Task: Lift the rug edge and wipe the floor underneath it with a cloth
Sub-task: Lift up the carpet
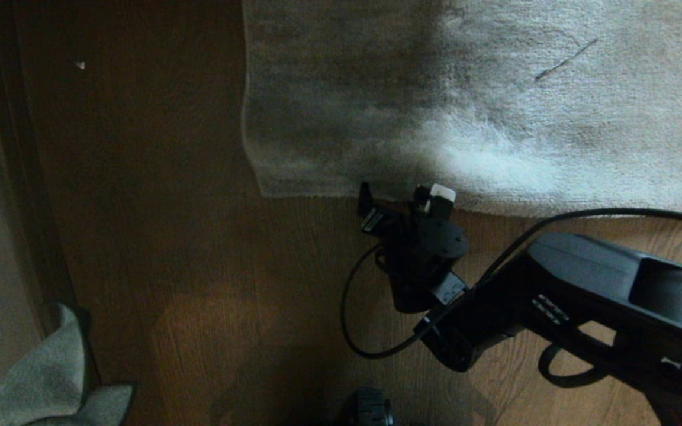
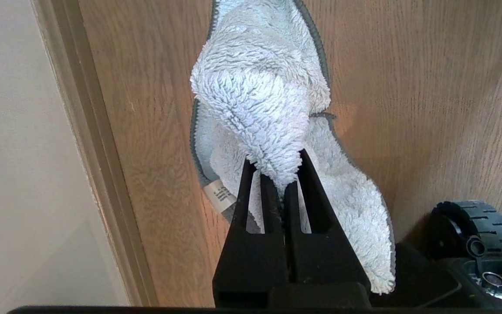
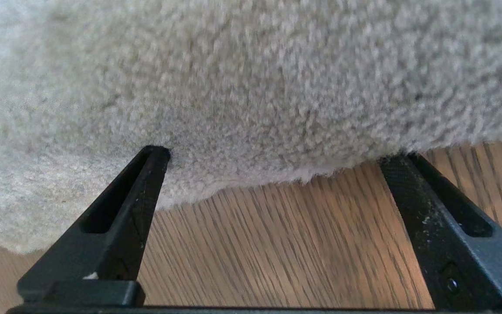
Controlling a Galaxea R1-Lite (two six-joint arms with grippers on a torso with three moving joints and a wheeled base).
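Rug edge [image 1: 376, 198] flat on floor [image 1: 199, 266], right end effector [image 1: 403, 201] splayed beside.

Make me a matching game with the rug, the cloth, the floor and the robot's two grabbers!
Things:
1. rug edge
2. cloth
3. floor
4. right gripper
5. left gripper

Descriptions:
A. brown wood with wavy grain
B. fluffy and light blue-grey, pinched between black fingers
C. open wide, fingertips right at the rug's border
D. grey-beige, lying flat on the planks
E. shut tight, parked low beside the wall

Pairs: 1-D, 2-B, 3-A, 4-C, 5-E
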